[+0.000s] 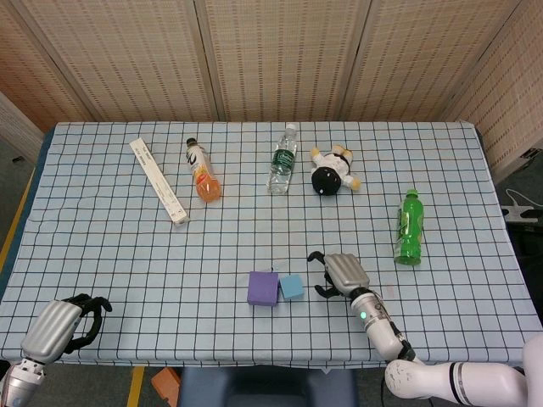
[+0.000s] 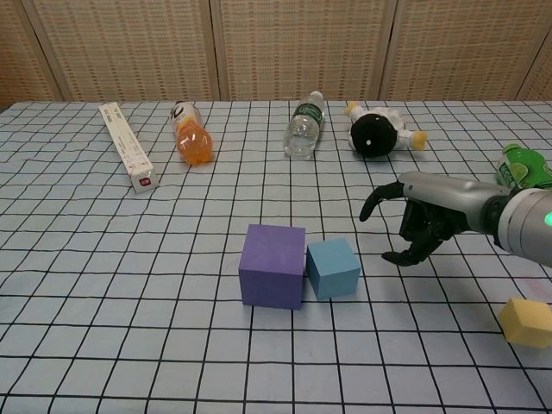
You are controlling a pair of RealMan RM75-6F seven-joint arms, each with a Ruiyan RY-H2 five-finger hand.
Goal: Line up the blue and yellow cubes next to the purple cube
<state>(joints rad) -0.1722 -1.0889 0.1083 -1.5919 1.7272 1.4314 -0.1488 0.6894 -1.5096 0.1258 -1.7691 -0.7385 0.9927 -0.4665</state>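
Now the blue cube (image 2: 333,267) sits by the purple cube (image 2: 272,265), mid-frame. My right hand (image 2: 420,226) hangs empty, fingers apart. Next I grab the yellow cube (image 2: 525,322), lower right.

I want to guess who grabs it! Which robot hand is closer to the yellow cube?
The right hand. It hangs open just up and to the left of the yellow cube, not touching it. The left hand sits far away at the table's opposite near corner.
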